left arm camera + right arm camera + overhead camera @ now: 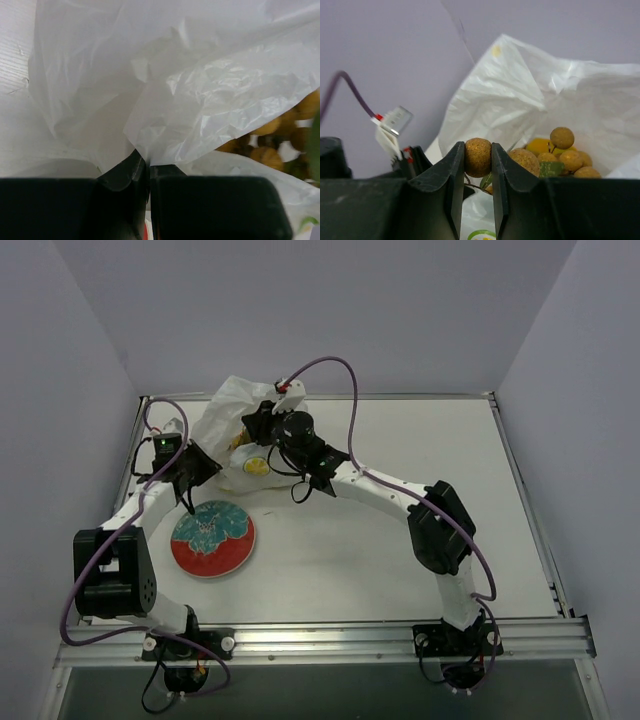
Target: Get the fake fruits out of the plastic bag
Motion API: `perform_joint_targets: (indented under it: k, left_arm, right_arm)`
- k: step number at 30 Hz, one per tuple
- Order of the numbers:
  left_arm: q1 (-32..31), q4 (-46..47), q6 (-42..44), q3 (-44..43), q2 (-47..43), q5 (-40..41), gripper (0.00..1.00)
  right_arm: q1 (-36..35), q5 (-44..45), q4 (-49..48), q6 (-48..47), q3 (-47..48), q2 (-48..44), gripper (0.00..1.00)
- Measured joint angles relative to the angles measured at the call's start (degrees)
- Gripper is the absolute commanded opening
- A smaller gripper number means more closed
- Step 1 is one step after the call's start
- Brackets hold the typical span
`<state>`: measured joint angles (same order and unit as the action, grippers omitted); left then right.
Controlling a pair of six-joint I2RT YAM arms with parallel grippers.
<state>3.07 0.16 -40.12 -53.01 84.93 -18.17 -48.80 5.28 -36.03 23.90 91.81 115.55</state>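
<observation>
Top external view: the thin crinkled translucent white plastic bag [222, 412] lies bunched in the upper left of the frame on the white table [420, 490]. The left gripper [203, 466] sits at the bag's lower left edge. The right gripper [262, 425] is at the bag's right side, by its mouth. A yellow-orange round plastic fruit [257, 467] shows in the opening just below the right gripper. A round red-rimmed teal patterned plate [212, 539] lies lower left of centre, near the bag but apart from it.

Left wrist view: at bottom centre the left gripper [146, 170] is clenched, its jaws pressed together with a fold of the plastic bag [190, 85] pinched between them. The film fills most of the frame. At the right edge, a bunch of tan-brown plastic balls [270, 150] shows under the lifted film, inside the bag.

Right wrist view: at lower centre the right gripper [478, 150] clamps one ball of the bunch of tan-brown plastic balls [565, 150], with a thin stem running down from it. The other balls sit at lower right inside the plastic bag [530, 95], beside the yellow-orange round plastic fruit [538, 145] and a green leaf [551, 168].
</observation>
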Motion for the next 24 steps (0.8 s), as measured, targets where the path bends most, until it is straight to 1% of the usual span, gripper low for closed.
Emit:
perform_joint_targets:
  k: [7,16,24]
  left_arm:
    - [-0.81,0.28,-0.26,0.00,0.48,-0.26,0.02]
    - [-2.43,0.35,0.02,0.00,0.46,-0.20,0.02]
    - [-4.57,0.94,0.44,0.00,0.02,-0.37,0.02]
  right_arm:
    - [0.00,-1.84,-4.28,0.90,7.06,0.00,0.00]
    - [0.07,-2.78,-13.68,5.42,8.61,1.88,0.00]
    - [0.07,-3.26,-16.50,10.67,11.47,6.56,0.00]
